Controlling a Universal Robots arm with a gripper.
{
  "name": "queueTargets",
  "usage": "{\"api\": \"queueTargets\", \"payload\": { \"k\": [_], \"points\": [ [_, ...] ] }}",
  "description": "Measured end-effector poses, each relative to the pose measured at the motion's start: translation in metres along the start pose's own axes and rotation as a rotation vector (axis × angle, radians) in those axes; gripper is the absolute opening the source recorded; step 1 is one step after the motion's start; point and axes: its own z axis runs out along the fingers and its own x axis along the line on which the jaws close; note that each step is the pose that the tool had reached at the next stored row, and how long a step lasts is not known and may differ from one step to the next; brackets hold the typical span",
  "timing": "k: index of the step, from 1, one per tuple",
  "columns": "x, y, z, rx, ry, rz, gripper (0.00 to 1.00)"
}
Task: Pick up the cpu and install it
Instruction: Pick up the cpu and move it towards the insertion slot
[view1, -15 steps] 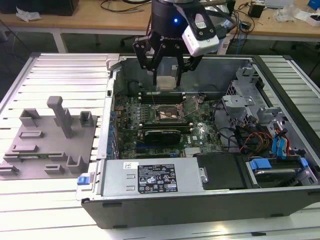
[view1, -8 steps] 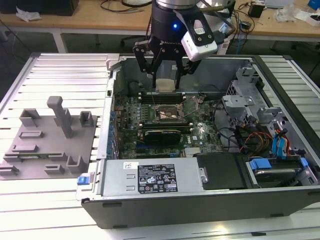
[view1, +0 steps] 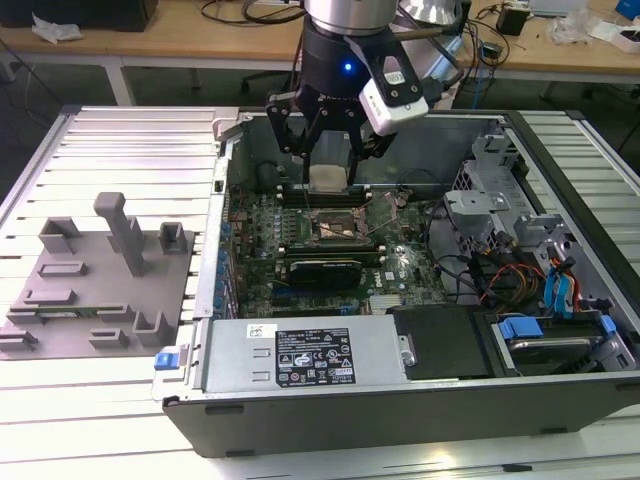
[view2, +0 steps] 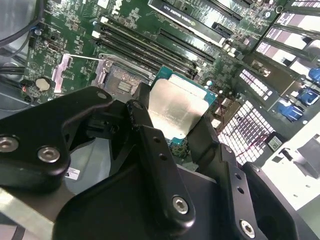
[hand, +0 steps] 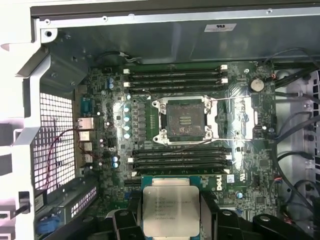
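Carrying stage: the black two-fingered tool (view1: 328, 165) is clamped on opposite edges of the cpu (view2: 177, 112), a small flat square chip with a silvery metal top. Pick-up looks done. The chip hangs clear inside the open dark-grey computer case (view1: 450, 410), above the green motherboard (hand: 115, 150) and near the dark square metal-framed socket (hand: 182, 121); can't tell if it's straight over it. Socket looks empty, contacts exposed, so install isn't done. The grey moulded tray (view1: 90, 290) sits well apart on the exterior view's left.
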Motion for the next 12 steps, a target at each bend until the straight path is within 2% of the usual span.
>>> {"api": "queueTargets", "payload": {
  "k": [3, 9, 12],
  "points": [
    [0.0000, 0.0027, 0.0049, 0.0001, 0.0021, 0.000, 0.55],
    [-0.0003, 0.0053, 0.0167, 0.0007, 0.0109, 0.000, 0.55],
    [-0.0004, 0.0061, 0.0200, 0.0007, 0.0127, 0.000, 0.55]
  ]
}}
